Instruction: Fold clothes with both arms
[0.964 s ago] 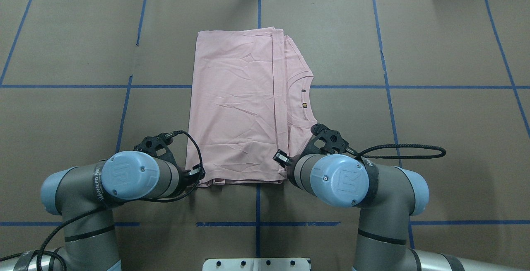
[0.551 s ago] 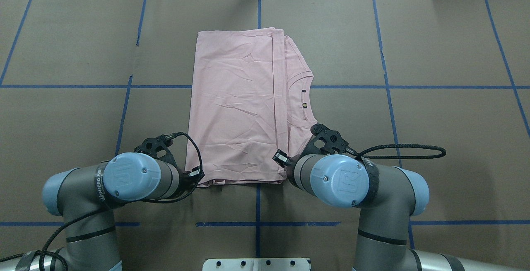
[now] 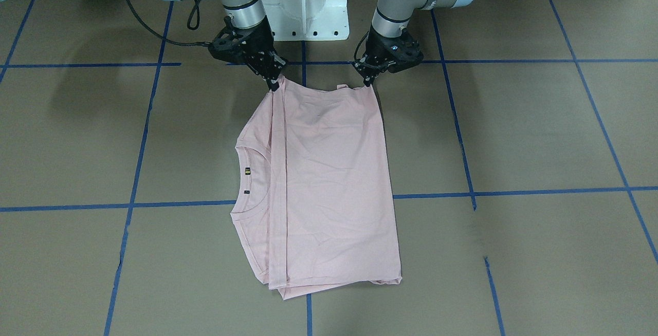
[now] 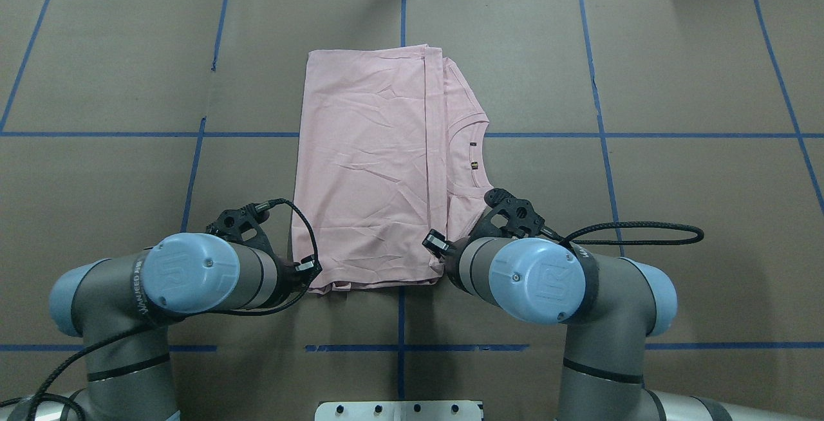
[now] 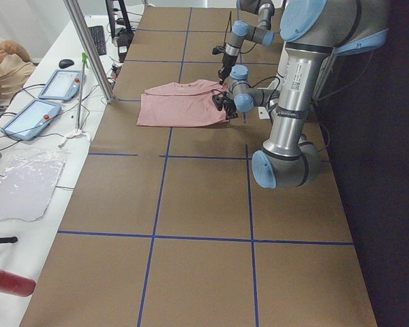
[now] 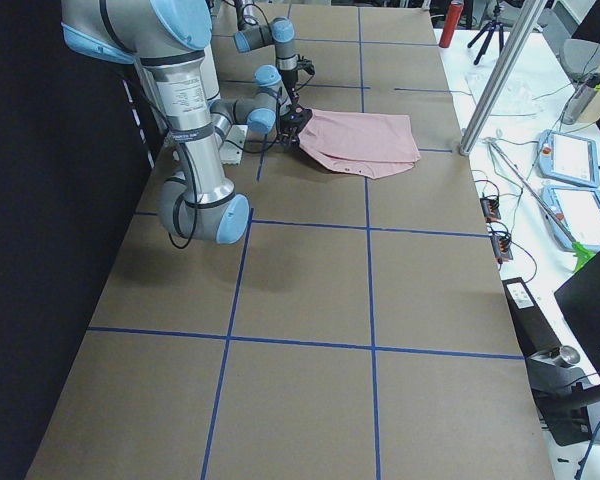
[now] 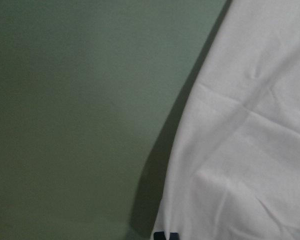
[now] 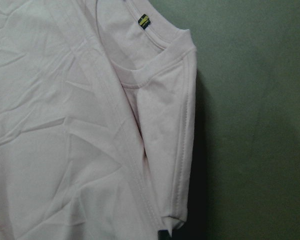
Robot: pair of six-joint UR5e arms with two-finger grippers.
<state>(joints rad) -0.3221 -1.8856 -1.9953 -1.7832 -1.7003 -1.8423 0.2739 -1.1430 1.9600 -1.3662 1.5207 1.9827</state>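
Pale pink T-shirt [image 4: 367, 163] lies folded into a long rectangle at the middle of the brown table [image 4: 676, 215], plain side up. In the overhead view its long edges run 12 to 6 o'clock. Ribbed neck [image 4: 477, 150] pokes out on the 3 o'clock side, with a small neck label [image 4: 474, 165] just inside it. Folded layers stack along that side.

Left gripper [image 3: 368, 80] is pinched closed on the shirt's near edge, at the 7 o'clock corner in the overhead view. Right gripper [image 3: 272, 83] is closed on the same edge at the 5 o'clock corner, close to the shoulder seam. Both wrist cameras show cloth with a dark shadow beside it, so the gripped edge sits slightly off the table. The far edge lies flat at 12 o'clock. Blue tape lines [image 4: 96, 134] grid the table
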